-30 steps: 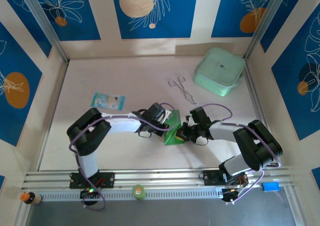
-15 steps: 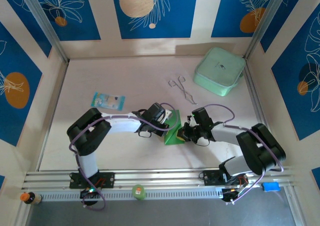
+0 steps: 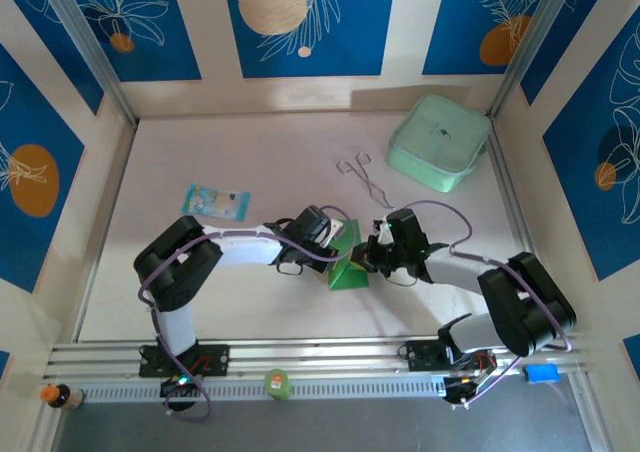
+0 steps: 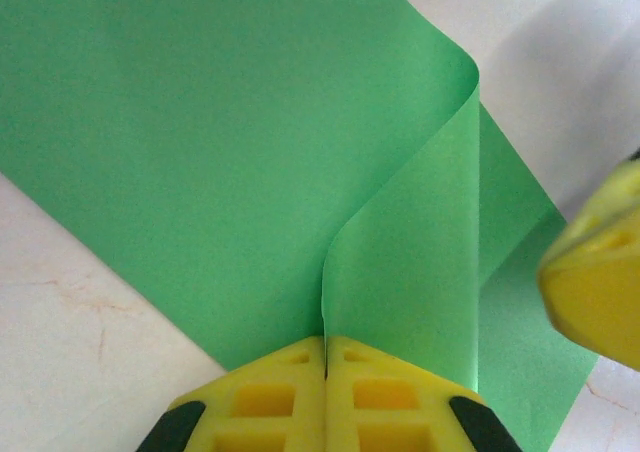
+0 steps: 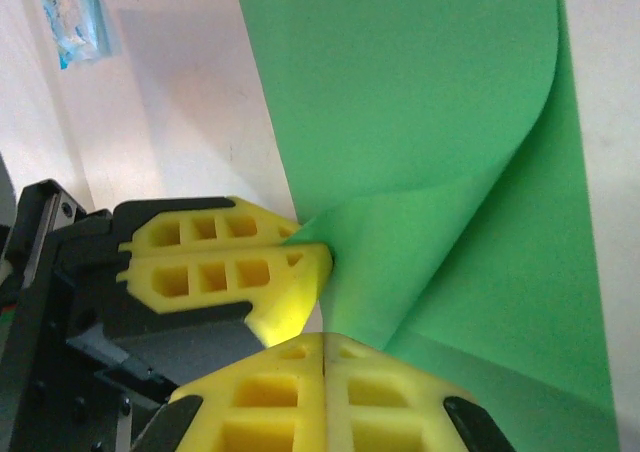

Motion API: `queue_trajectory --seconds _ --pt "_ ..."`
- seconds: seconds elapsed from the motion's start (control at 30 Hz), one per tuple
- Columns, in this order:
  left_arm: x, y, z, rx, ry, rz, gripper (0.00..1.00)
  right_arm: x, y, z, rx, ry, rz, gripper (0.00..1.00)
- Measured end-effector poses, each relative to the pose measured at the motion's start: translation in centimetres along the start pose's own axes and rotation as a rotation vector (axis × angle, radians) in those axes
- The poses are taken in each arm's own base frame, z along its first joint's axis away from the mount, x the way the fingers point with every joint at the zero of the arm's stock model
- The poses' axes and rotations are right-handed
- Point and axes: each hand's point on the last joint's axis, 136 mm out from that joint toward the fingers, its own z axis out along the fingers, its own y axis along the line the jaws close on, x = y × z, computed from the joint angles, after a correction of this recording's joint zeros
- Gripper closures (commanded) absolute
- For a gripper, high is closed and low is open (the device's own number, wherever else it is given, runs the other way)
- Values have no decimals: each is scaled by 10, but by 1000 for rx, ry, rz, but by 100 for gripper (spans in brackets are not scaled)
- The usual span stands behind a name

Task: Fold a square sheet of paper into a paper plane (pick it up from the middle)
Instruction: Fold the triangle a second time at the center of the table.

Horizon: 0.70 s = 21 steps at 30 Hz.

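The square sheet of paper [image 3: 346,272] is bright green and lies partly folded at the table's middle, between the two arms. My left gripper [image 3: 337,242] is shut on one edge of it, and a flap [image 4: 410,242] curls up and over from that pinch. In the left wrist view the left gripper [image 4: 325,344] shows paper running into its closed seam. My right gripper [image 3: 366,257] is shut, its tips [image 5: 325,340] held above the paper, clear of the raised flap [image 5: 430,232], right beside the left gripper's fingers [image 5: 215,257]. I see no paper between the right jaws.
A pale mint-green box [image 3: 438,142] stands at the back right. Metal tongs [image 3: 365,178] lie just behind the grippers. A light-blue packet [image 3: 216,201] lies to the left. A rail [image 3: 320,357] runs along the near edge.
The right gripper has risen a little and moved slightly away from the near edge. The left arm has stayed still with its hold.
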Motion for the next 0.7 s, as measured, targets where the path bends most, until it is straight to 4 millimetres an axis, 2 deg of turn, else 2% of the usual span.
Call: queue_trajectory --seconds 0.37,0.7 --pt "0 0 0 0 0 0 98 -4 6 15 -7 16 -13 100" --pt "0 0 1 0 2 0 98 -1 -16 27 39 32 20 100"
